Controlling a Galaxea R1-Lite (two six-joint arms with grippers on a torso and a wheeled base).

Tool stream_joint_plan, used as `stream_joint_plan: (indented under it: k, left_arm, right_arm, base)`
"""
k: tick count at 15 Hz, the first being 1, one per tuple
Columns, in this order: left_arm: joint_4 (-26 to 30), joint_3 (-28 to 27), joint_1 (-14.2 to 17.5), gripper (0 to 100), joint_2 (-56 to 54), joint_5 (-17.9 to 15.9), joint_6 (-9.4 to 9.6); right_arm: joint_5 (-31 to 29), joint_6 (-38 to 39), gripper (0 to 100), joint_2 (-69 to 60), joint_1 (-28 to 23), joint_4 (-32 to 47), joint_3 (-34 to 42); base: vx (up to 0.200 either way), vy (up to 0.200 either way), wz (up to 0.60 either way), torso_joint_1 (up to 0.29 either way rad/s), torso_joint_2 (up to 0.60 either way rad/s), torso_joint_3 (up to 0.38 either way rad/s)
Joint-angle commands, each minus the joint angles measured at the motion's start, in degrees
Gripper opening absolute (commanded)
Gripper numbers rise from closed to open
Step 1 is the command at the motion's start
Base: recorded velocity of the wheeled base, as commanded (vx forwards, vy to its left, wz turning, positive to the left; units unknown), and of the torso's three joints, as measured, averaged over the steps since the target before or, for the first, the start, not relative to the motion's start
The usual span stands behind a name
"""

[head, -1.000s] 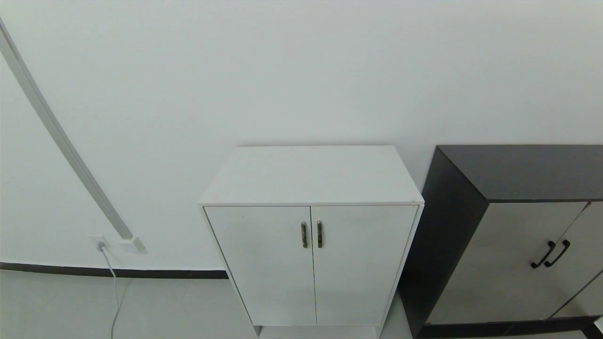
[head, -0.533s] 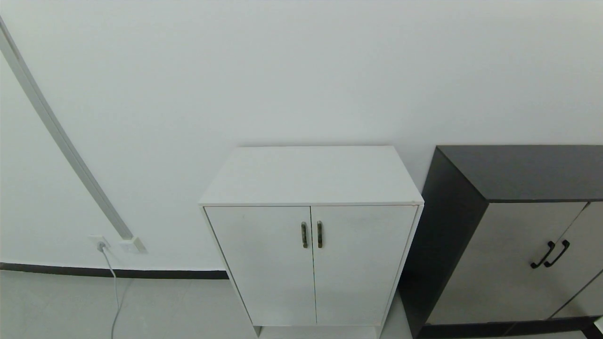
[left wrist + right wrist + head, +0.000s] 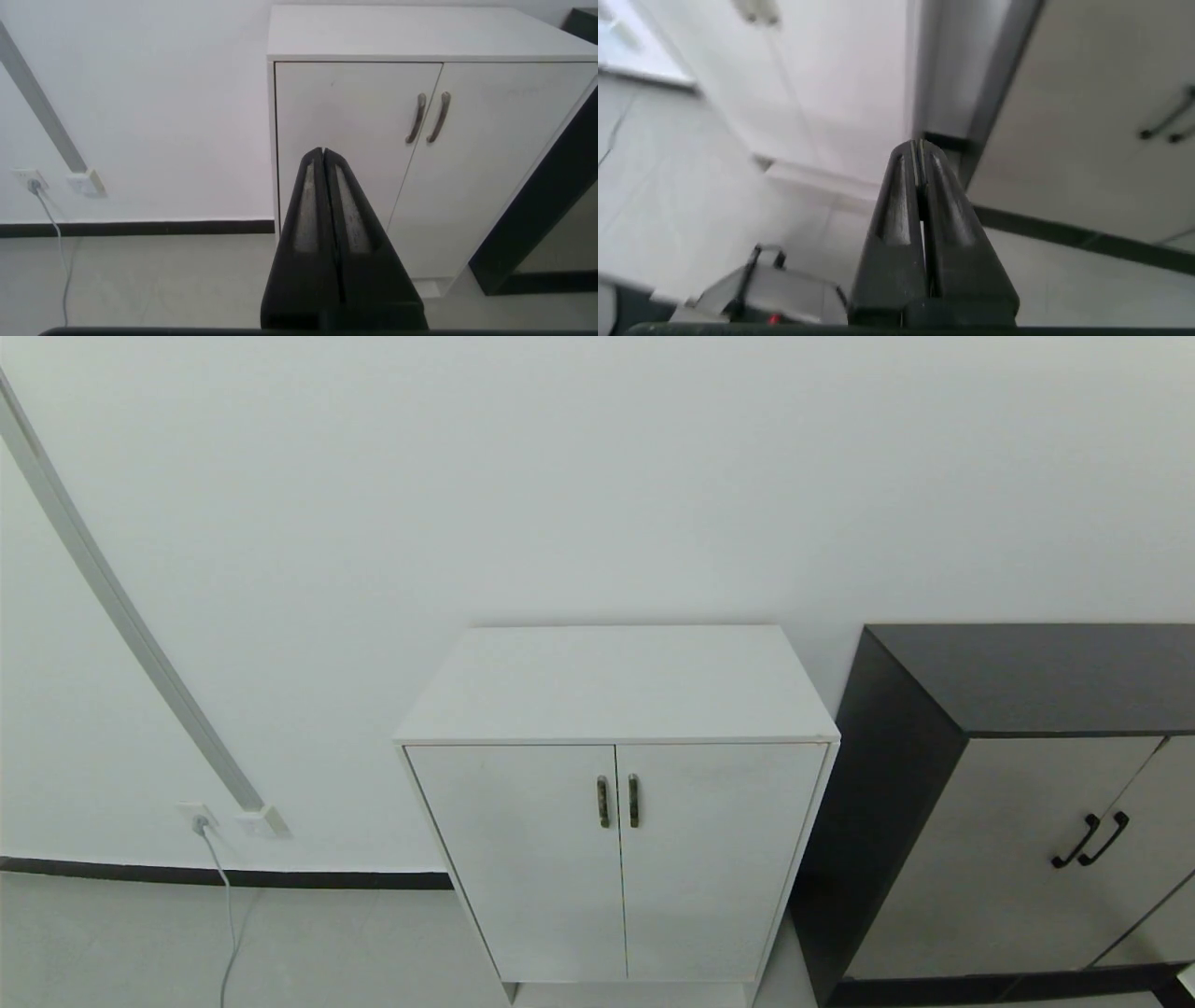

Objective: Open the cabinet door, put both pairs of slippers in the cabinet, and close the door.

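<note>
Cable (image 3: 224,924) is trailing down from a wall socket (image 3: 196,819), well off to the left of my left pincer (image 3: 323,154). I am holding that pincer's two fingers pressed flat together, gripping nothing. It is pointing at the white cabinet (image 3: 411,37), which is standing ahead of it and apart from it, backed against the wall. Both of the cabinet's doors are sitting shut. The left handle (image 3: 416,119) and the right handle (image 3: 438,118) are hanging upright, side by side at the middle seam, ahead of this pincer and a little to its right.

I am keeping my right pincer (image 3: 921,145) closed as well, finger against finger, with nothing between them. It is hanging low, facing the foot of the white cabinet. A dark cabinet (image 3: 896,821) with grey doors is standing just right of the white one, ahead and to the right of this pincer.
</note>
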Motion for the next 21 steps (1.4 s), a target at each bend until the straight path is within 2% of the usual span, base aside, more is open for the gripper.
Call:
stream_joint_plan:
  k: [1,2,8,13,21]
  left_arm:
    - [0.01,0.05,0.01,0,0.08,0.0,0.03]
    - [-0.07,0.05,0.01,0,0.08,0.0,0.03]
    - [0.01,-0.04,0.01,0,0.08,0.0,0.03]
    - [0.01,0.05,0.01,0,0.08,-0.09,0.2]
    - [-0.07,-0.04,0.01,0,0.08,-0.09,0.2]
  right_arm:
    - [0.01,-0.24,0,-4.87,-8.56,0.03,-0.06]
    - [0.01,-0.24,0,-6.19,-10.41,0.03,0.03]
    - [0.01,0.03,0,-15.33,-10.93,-0.05,0.12]
    - [-1.04,6.35,0,-15.42,-11.02,-0.49,0.12]
    - [-1.04,6.27,0,-15.42,-10.93,-0.58,0.12]
  base:
    - [0.0,0.0,0.0,0.0,0.0,0.0]
    - [0.0,0.0,0.0,0.0,0.0,0.0]
    - [0.0,0.0,0.0,0.0,0.0,0.0]
    - [0.0,0.0,0.0,0.0,0.0,0.0]
    - [0.0,0.0,0.0,0.0,0.0,0.0]
